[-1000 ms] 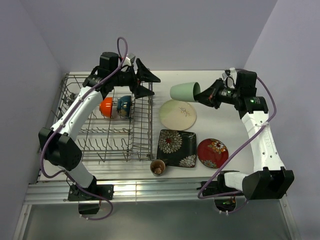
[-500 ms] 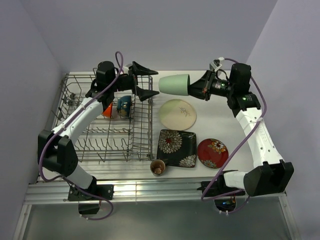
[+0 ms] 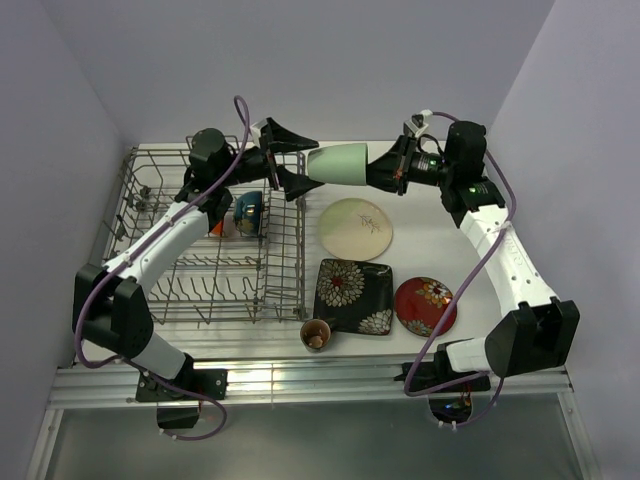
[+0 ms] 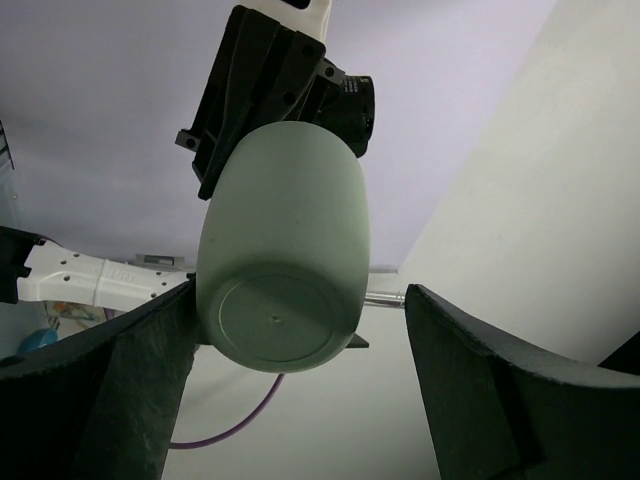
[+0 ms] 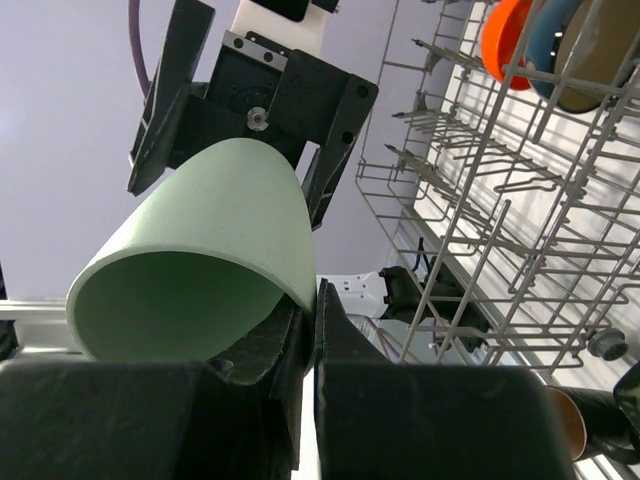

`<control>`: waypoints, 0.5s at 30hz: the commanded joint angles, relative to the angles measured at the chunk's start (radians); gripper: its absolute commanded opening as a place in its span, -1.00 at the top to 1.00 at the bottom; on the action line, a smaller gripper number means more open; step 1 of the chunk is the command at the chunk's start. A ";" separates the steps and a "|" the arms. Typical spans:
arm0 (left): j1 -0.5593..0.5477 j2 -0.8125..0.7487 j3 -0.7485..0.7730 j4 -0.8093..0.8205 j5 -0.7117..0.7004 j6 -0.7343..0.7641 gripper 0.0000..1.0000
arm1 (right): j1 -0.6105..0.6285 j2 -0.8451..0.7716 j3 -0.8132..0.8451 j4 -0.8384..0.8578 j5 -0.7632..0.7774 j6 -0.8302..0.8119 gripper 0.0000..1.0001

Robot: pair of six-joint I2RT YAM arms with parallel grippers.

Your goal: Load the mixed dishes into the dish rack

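Observation:
The green cup (image 3: 338,165) hangs on its side in the air above the rack's right edge. My right gripper (image 3: 375,172) is shut on its rim, one finger inside the mouth (image 5: 200,290). The cup's base (image 4: 275,325) points at my left gripper (image 3: 305,168), which is open. The base lies between the two left fingers, close to one finger (image 4: 140,370) and well clear of the other. The dish rack (image 3: 200,270) holds an orange bowl (image 3: 213,226) and a dark blue bowl (image 3: 248,208) standing on edge.
On the table right of the rack lie a pale round plate (image 3: 356,228), a black square floral plate (image 3: 353,296) and a red floral plate (image 3: 425,305). A brown cup (image 3: 316,333) stands by the rack's near right corner. Walls close in on both sides.
My right arm has carried the green cup leftward and turned its base toward the rack. The left gripper rose and turned to meet it, and the cup's base now sits between its open fingers.

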 commanded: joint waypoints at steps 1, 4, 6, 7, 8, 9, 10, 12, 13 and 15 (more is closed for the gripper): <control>-0.005 -0.008 0.025 0.109 0.005 -0.220 -0.73 | 0.011 0.008 0.008 0.083 -0.037 0.014 1.00; -0.006 -0.001 0.023 0.146 0.002 -0.229 -0.49 | 0.012 0.021 0.016 0.089 -0.040 0.017 1.00; -0.006 0.000 0.009 0.175 -0.004 -0.249 -0.11 | 0.015 0.032 0.020 0.096 -0.044 0.025 1.00; -0.006 0.000 -0.003 0.189 -0.010 -0.257 0.11 | 0.018 0.037 0.026 0.099 -0.046 0.028 1.00; -0.006 0.003 -0.008 0.209 -0.012 -0.266 0.19 | 0.026 0.044 0.031 0.098 -0.047 0.028 1.00; -0.005 0.006 -0.009 0.213 -0.015 -0.266 0.27 | 0.029 0.049 0.039 0.100 -0.049 0.029 1.00; -0.005 0.010 -0.009 0.215 -0.016 -0.265 0.50 | 0.032 0.052 0.040 0.103 -0.050 0.031 1.00; -0.003 0.018 -0.003 0.216 -0.018 -0.258 0.80 | 0.037 0.061 0.054 0.090 -0.043 0.007 0.72; 0.001 0.022 -0.001 0.215 -0.018 -0.245 1.00 | 0.037 0.064 0.065 0.025 -0.031 -0.016 0.41; 0.027 0.021 0.014 0.151 -0.019 -0.208 1.00 | 0.030 0.072 0.104 -0.126 0.028 -0.125 -0.58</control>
